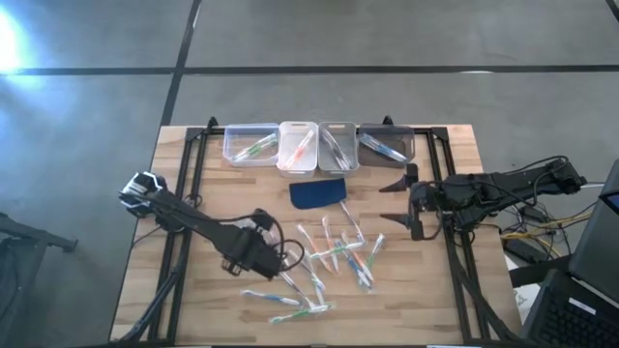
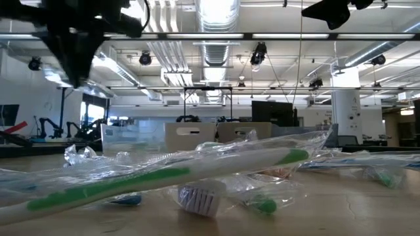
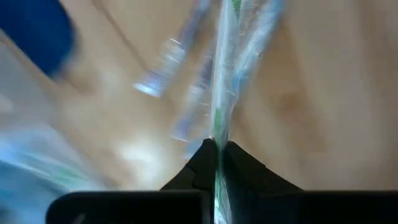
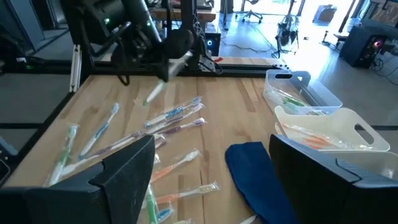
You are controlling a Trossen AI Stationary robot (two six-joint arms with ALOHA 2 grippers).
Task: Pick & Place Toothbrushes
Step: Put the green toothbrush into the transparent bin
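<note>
Jaws of the left gripper (image 3: 216,148): together, clamped on one wrapped green toothbrush (image 3: 225,93), as shown in the left wrist view, where the thin stick runs straight out from between the two dark fingertips. Long axis of the held item: in line with the fingers, projecting forward past them. In the right wrist view the same item (image 4: 166,76) is seen lifted clear of the table, hanging tilted under the left gripper (image 4: 180,46).

Jaws of the right gripper (image 1: 404,204): apart and holding nothing; the arm is parked near the table's right edge.

Loose toothbrushes (image 1: 334,259): scattered flat on the wooden table (image 1: 174,193) at the near centre, just beside the left gripper (image 1: 263,253) on its right, lying at mixed angles. A few more (image 1: 290,304) lie nearer the front edge.

Bins (image 1: 319,145): four in a row along the far edge, each already holding some toothbrushes; green ones are seen in the leftmost bin (image 1: 250,143). A dark blue pad (image 1: 317,193) lies between the bins and the pile.

Governing relation: the bins lie away from the left gripper, across the pile and toward the far edge. The left arm is judged nearer to the leftmost bin than the right arm is, and the held stick would need its long axis aligned with the bin's length to drop in cleanly.
</note>
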